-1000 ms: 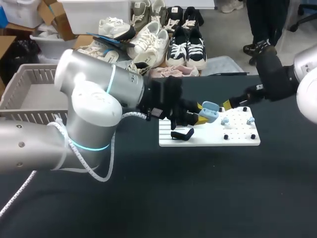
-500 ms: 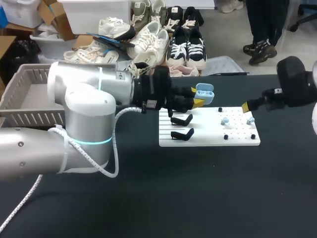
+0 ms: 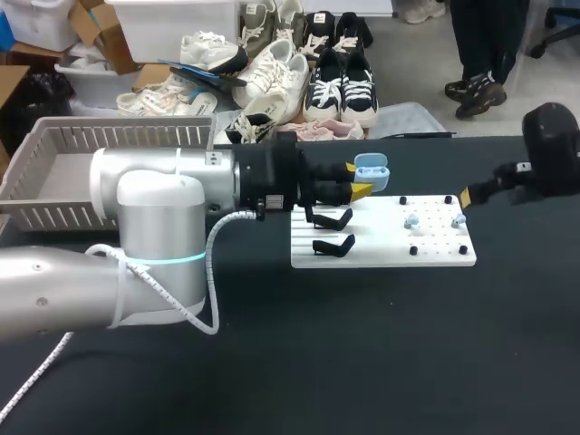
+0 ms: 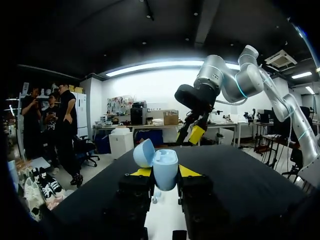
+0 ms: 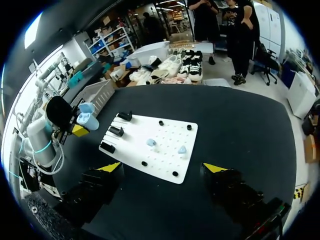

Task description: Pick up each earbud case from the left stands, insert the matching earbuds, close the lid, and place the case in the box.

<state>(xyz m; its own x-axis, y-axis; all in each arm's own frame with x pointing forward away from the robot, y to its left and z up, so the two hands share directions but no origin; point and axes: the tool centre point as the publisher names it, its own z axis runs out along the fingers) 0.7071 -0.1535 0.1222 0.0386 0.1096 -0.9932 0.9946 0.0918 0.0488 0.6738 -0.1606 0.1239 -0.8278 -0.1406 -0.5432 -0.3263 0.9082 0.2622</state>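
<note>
From the head view, we are holding the pale-blue earbud case [image 3: 372,171] in our left gripper [image 3: 360,188], just off the stand end of the white peg board [image 3: 381,256]. Our right gripper [image 3: 468,194] is hanging past the board's other end, near two small blue earbuds [image 3: 412,220]. In the left wrist view, both yellow-tipped fingers are pressing the case's rounded body from two sides, and its hinged lid [image 4: 144,152] is leaning open. We are judging it light, stiff and glossy, so likely slippery, and the body rather than the lid is the place to grip. In the right wrist view, our right fingers are standing wide apart, holding nothing, above the matte black table [image 5: 240,125]
</note>
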